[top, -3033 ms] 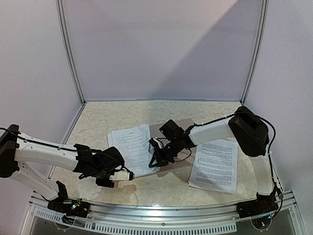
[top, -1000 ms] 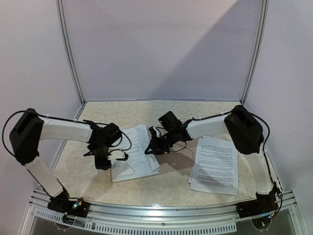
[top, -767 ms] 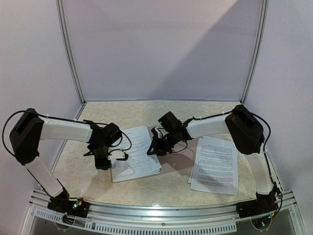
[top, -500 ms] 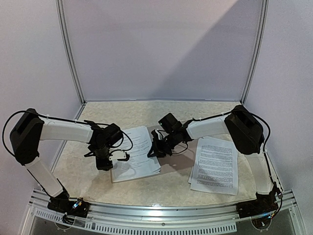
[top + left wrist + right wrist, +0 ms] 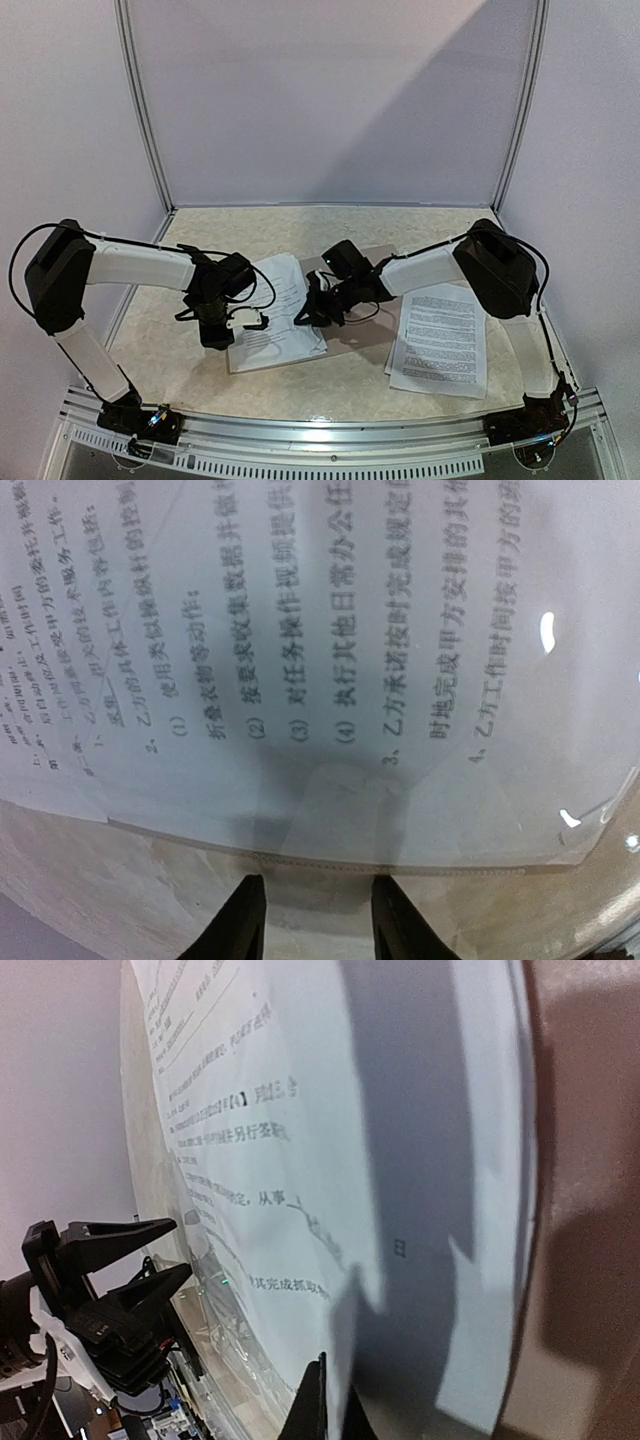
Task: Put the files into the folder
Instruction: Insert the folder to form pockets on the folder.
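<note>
One of the files lies left of centre, partly on the brown folder. In the left wrist view its printed page sits under a glossy clear film whose edge runs just ahead of my left gripper. That gripper is open at the sheet's left edge, with nothing between its fingers. My right gripper is shut on the page's right edge, with its tips pinching the thin sheet, and the folder shows behind. Another of the files lies to the right.
The marbled tabletop is enclosed by pale walls with metal posts at the back corners. A metal rail runs along the near edge. Both arm bases are bolted there.
The left jaws have narrowed and drifted slightly farther back. The right gripper has shifted a little left and farther back, and the page has moved with it.
</note>
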You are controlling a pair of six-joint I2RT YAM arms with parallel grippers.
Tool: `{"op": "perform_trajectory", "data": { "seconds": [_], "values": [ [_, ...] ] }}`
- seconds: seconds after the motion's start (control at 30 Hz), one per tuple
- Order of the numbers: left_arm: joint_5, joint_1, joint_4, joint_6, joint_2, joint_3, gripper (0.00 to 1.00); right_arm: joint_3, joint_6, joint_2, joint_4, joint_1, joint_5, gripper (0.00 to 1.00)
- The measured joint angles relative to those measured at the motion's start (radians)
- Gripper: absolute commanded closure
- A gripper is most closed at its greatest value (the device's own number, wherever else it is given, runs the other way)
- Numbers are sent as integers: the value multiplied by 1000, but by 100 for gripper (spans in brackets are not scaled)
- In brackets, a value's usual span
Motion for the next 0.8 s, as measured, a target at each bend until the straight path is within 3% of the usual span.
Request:
{"op": "perform_trajectory", "data": {
  "seconds": [0.2,0.37,0.53,0.63,0.8],
  "values": [
    [4,0,-2,-2,0,0,63,-33,59,2,72,24,4,99],
    [4,0,-2,-2,0,0,61,-35,58,-4,62,25,8,87],
    [14,0,16,8,-25,-20,59,2,7,-27,-51,29,42,78],
    [42,-6,20,24,-63,-55,53,5,-32,-50,-122,29,69,77],
    [56,-78,0,53,-160,-101,33,5,-67,-78,-194,29,84,80]
  ]
}}
